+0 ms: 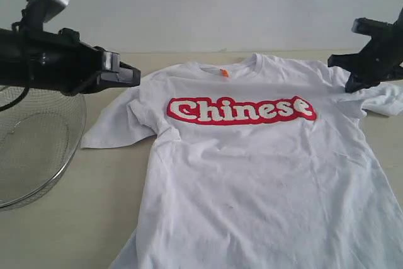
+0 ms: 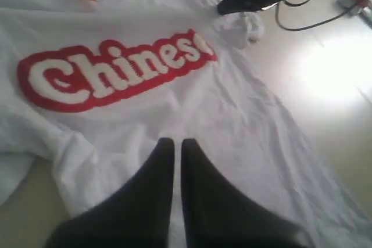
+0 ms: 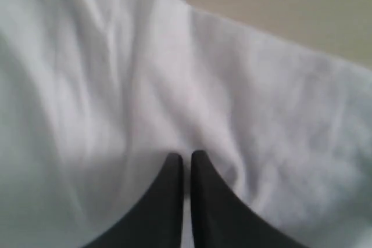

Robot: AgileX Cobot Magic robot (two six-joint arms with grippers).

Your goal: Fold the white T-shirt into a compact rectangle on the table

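Found the white T-shirt (image 1: pixel 252 174) spread face-up on the tabletop (image 1: pixel 82 218), collar and orange neck tag (image 1: pixel 225 72) toward 12 o'clock in the exterior view, hem running out of frame at 6. Noted the red "Chinese" print (image 1: pixel 239 110) fully exposed across the chest. Logged one sleeve (image 1: pixel 116 127) lying out flat toward 9 o'clock, the other sleeve (image 1: pixel 384 99) bunched and rumpled at 3 o'clock. Spotted a wire-mesh basket (image 1: pixel 38 149) at 8 o'clock, just beside the flat sleeve.

Sighted the left end effector (image 2: pixel 174 142) at 10 o'clock, raised above the shoulder, jaws pressed together, gripping nothing. Sighted the right end effector (image 3: pixel 186 156) at 2 o'clock, close over the rumpled sleeve, jaws likewise together. No cloth seen pinched there; contact with the fabric impossible to tell.

Judged as the very start: no fold made yet, whole garment open. Reckoned as lining up for a first fold, likely a sleeve or side panel turned inward.

Next: spread both sets of jaws, lower onto shoulder and sleeve edge, pinch the cloth cleanly, then carry it toward the centre line. Worth smoothing the 3 o'clock sleeve first, to avoid a lumpy edge in the finished rectangle.
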